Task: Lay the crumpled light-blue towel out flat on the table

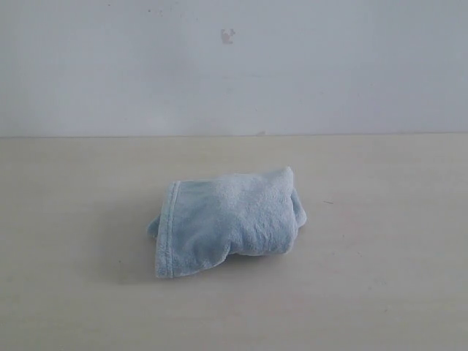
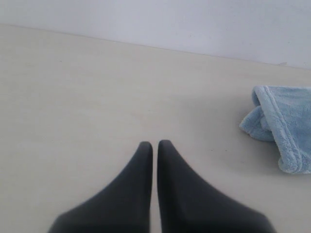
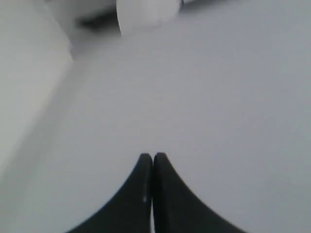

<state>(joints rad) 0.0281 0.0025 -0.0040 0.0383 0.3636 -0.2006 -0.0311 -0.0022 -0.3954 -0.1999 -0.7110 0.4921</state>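
Blue towel (image 2: 286, 127) apart from left jaws

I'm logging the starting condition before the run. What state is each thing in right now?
towel: crumpled in a bunched heap, not spread, lying on the table.
left gripper: shut, holding nothing, apart from the towel.
right gripper: shut, holding nothing, no towel in its view.
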